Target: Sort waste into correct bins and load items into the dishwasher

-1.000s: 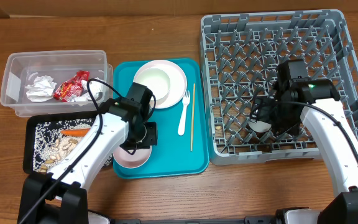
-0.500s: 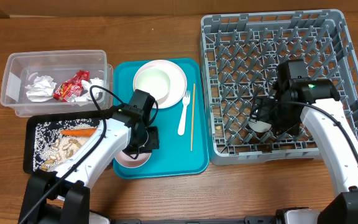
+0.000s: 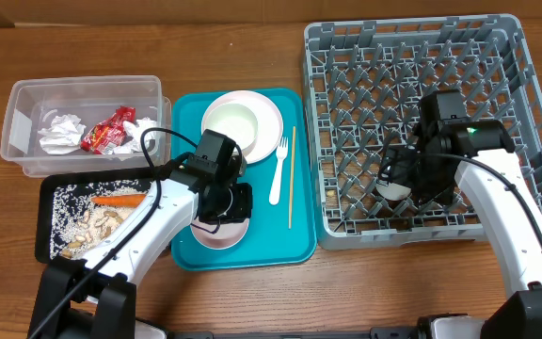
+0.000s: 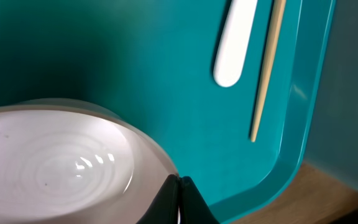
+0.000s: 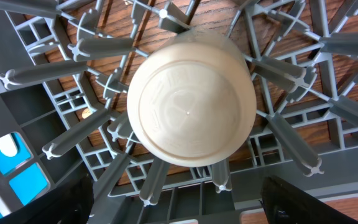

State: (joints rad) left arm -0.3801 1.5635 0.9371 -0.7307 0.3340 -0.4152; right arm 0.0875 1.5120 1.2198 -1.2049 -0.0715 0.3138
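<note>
Cup (image 5: pixel 191 102) upside down among rack (image 5: pixel 61 81) pegs, straight beneath the right hand (image 5: pixel 179 208), fingers spread wide; overhead shows only a sliver. Left hand (image 4: pixel 180 199), arm crooked over the teal tray (image 3: pixel 252 247), pinches the bowl (image 4: pixel 55 168) by its rim.

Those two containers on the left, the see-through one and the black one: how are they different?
The clear tub is deep-walled; the black tray is shallow. The clear tub holds white napkins and a red wrapper; the black tray holds pale crumbs and an orange carrot piece. Both are rectangular and sit left of the teal tray.
</note>
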